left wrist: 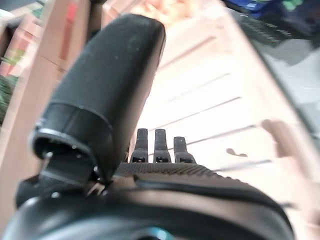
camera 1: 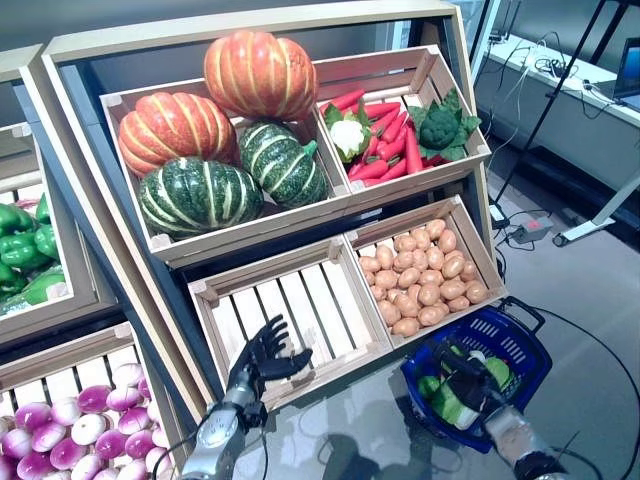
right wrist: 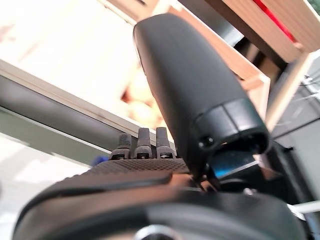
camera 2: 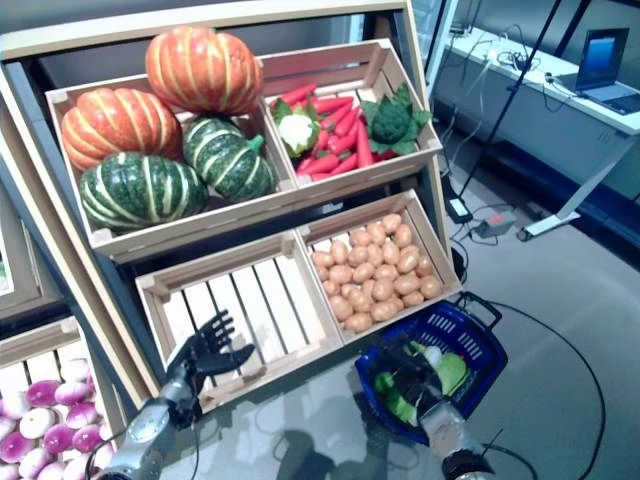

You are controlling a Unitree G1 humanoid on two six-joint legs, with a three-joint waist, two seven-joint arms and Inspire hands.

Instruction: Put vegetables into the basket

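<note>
The blue plastic basket (camera 1: 515, 340) stands on the floor at the lower right, in front of the stand; it also shows in the right eye view (camera 2: 470, 335). Green and white vegetables (camera 1: 455, 405) lie in it. My right hand (camera 1: 468, 385) is over the basket's near side with its fingers straight and holds nothing; its fingers (right wrist: 142, 142) show straight in the right wrist view. My left hand (camera 1: 262, 358) is open and empty, fingers spread, over the front rail of an empty wooden crate (camera 1: 285, 300). Its fingers (left wrist: 159, 145) point at the crate's slats.
The slanted wooden stand (camera 1: 60, 130) holds crates of produce on two levels. A crate of small brown potatoes (camera 1: 425, 280) sits just behind the basket. A desk with cables (camera 1: 560, 70) and a stand leg (camera 1: 595, 225) are at the far right.
</note>
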